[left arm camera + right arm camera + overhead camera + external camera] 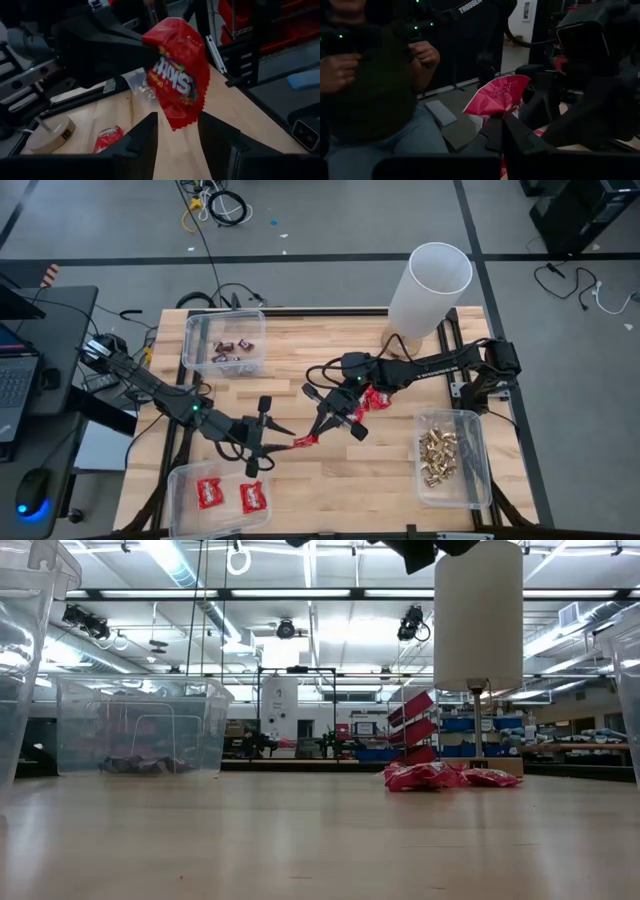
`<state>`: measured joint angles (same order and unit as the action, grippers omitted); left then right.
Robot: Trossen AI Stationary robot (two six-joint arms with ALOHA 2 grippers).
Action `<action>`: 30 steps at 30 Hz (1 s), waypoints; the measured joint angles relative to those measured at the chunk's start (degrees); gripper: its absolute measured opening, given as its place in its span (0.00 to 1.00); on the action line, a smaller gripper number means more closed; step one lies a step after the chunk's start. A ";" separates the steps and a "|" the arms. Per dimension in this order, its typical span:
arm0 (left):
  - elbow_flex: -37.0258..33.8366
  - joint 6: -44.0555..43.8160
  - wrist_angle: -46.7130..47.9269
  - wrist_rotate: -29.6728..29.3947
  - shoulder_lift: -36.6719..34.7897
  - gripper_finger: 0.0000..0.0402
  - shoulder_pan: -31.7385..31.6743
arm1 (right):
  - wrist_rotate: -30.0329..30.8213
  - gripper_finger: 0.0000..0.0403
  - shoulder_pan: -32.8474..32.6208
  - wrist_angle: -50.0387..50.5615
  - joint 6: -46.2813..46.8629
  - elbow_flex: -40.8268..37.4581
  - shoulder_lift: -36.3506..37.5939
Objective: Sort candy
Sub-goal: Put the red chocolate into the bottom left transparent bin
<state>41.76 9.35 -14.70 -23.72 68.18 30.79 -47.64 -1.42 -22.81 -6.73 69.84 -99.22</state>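
Left gripper: you have it (283, 442) near the middle of the table, jaws spread. In the left wrist view its two dark fingers (142, 140) stand on either side of the red packet's lower edge, not closed on it.
Right gripper: yours (318, 432) is shut on the red packet (306, 441), pinching it at one end and holding it up off the table, just beside the left gripper.
Red packet: you see it (177, 75) hanging between the two grippers, crinkled, with printed lettering facing the left wrist camera.
Other red packets: a small heap (375, 399) lies on the wood to the right of the middle, under the right arm; the low view shows it (445, 776) flat on the table top.
Near left bin: a clear bin (185, 480) holds two red packets (230, 495).
Far left bin: a clear bin (192, 330) holds a few dark mini bars (235, 350).
Right bin: a clear bin (478, 470) holds a pile of gold pieces (438, 455).
White cylinder: it (428, 288) stands upright at the far right of the table.
Person: behind the table in the right wrist view, you can make out two hands (422, 55) held up well apart.
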 joint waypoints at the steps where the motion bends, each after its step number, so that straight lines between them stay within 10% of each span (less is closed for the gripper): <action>1: 0.00 -0.06 0.00 0.31 0.00 0.36 0.00 | 0.00 0.00 0.07 0.00 -0.13 0.00 0.00; 30: 0.02 2.56 -3.73 -1.69 -0.04 0.25 -1.16 | 3.32 0.00 1.14 2.21 -2.71 0.02 -0.04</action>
<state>41.78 11.91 -18.43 -25.41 68.14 29.63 -44.32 -0.27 -20.60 -9.44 69.87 -99.26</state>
